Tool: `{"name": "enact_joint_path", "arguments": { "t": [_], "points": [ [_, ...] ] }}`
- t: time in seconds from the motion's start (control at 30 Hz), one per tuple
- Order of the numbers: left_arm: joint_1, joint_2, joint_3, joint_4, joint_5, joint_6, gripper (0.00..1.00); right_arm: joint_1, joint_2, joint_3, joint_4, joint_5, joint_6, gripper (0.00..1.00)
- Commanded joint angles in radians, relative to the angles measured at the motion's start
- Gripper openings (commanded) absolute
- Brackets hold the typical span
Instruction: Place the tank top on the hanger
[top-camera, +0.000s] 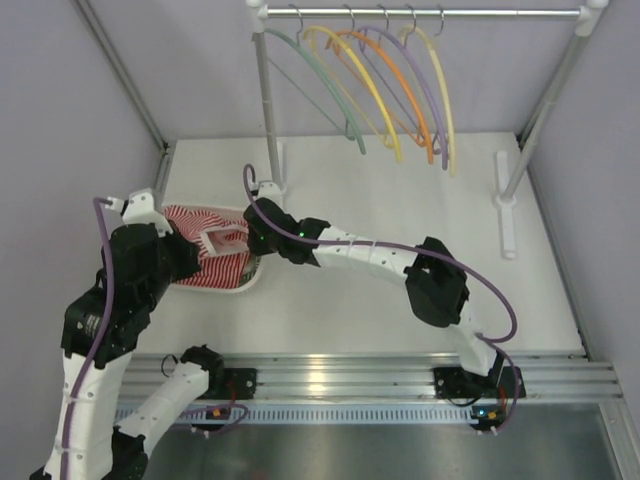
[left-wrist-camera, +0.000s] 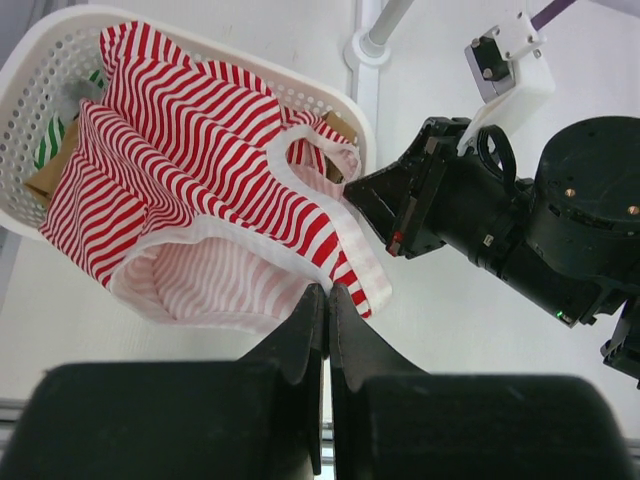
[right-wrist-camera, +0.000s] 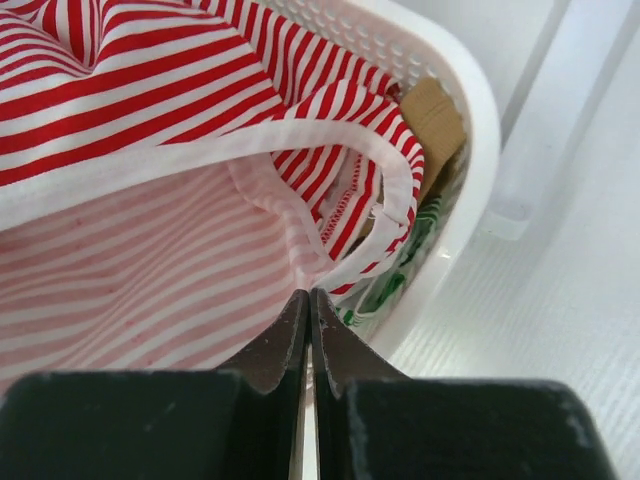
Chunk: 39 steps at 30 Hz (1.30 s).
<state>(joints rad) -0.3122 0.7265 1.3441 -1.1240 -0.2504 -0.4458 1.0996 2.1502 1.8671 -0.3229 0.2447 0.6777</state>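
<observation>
Tank top (left-wrist-camera: 190, 140) is partly lifted out of the white basket (left-wrist-camera: 35, 65) at the left of the surface (top-camera: 400, 190). It has thin red-and-white stripes and whitish trim, with the paler inside face showing at its opening. Left gripper (left-wrist-camera: 327, 295) and right gripper (right-wrist-camera: 308, 300) both have fingers together at its trim. I cannot tell whether cloth is pinched in the right one.

High rear camera looking down the table (top-camera: 350, 320), wrist cameras close in, both sharing tank top (left-wrist-camera: 200, 150) and basket (right-wrist-camera: 478, 120)
</observation>
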Motion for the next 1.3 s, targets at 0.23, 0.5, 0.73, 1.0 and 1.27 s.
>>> {"name": "enact_joint_path", "arguments": {
  "t": [0.23,0.5,0.73,1.0,1.27],
  "points": [
    [0.004,0.126,0.243,0.191,0.065,0.053,0.0,0.016,-0.285,0.086,-0.045,0.244,-0.252,0.0],
    [0.004,0.217,0.362,0.418,0.171,0.075,0.0,0.017,-0.458,0.09,-0.015,0.332,-0.45,0.0],
    [0.004,0.283,0.449,0.644,0.304,0.033,0.0,0.017,-0.604,0.113,-0.001,0.36,-0.572,0.0],
    [0.004,0.307,0.383,1.015,0.464,-0.036,0.0,0.017,-0.75,0.145,0.039,0.344,-0.7,0.0],
    [0.004,0.35,0.432,1.242,0.49,-0.108,0.0,0.022,-0.806,0.214,0.065,0.324,-0.783,0.0]
  ]
}}
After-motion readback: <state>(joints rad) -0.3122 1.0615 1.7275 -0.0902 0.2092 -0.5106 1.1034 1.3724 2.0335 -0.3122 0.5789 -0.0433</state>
